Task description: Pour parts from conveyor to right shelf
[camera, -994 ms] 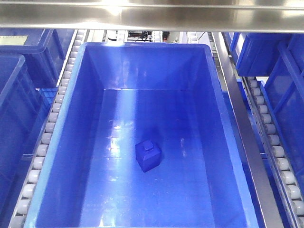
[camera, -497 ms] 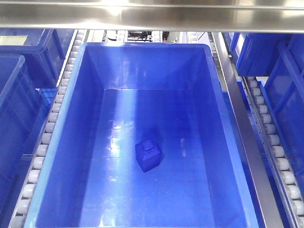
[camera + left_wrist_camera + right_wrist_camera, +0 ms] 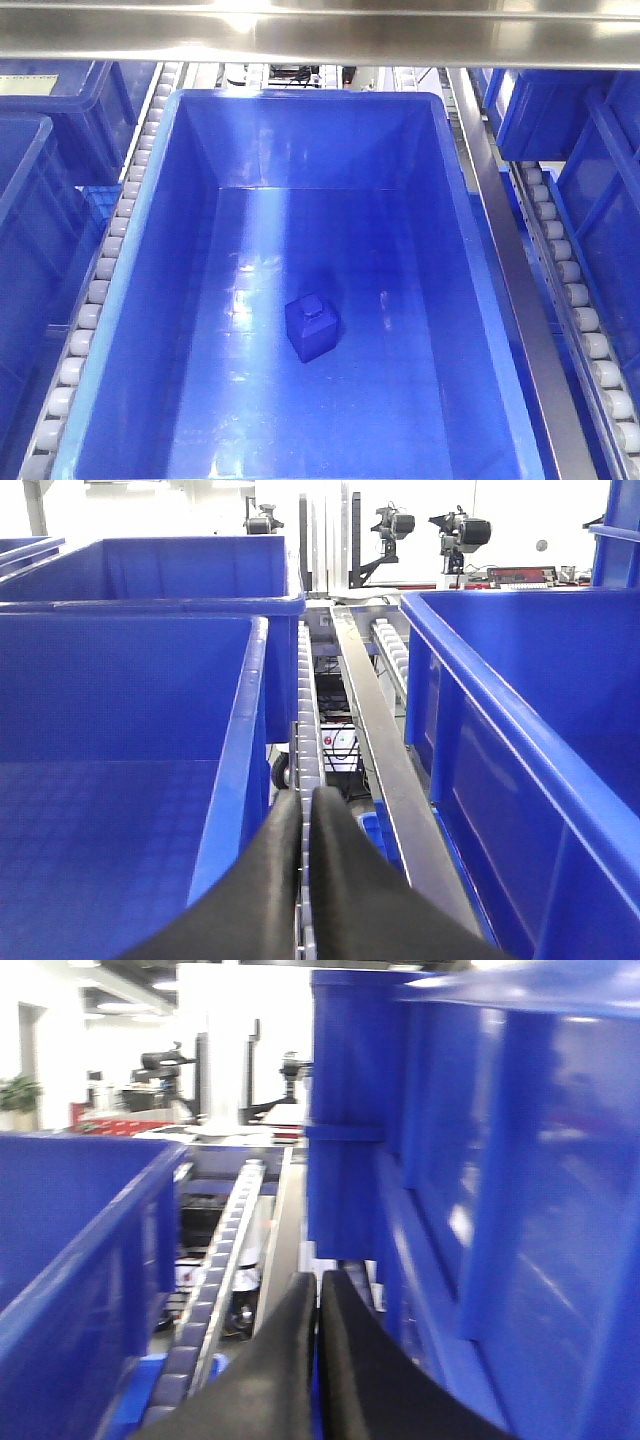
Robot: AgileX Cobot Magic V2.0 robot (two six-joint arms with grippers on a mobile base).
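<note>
While both end effectors [image 3: 305, 805] [image 3: 318, 1290] sit clenched empty, small blue capped part [image 3: 311, 327] lies on bin [image 3: 150, 300] floor

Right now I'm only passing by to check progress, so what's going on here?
Nothing is being handled yet. A large blue bin sits on the roller conveyor, with one small blue part on its floor. The left gripper and the right gripper are both shut and empty, flanking the bin above the roller tracks.
</note>
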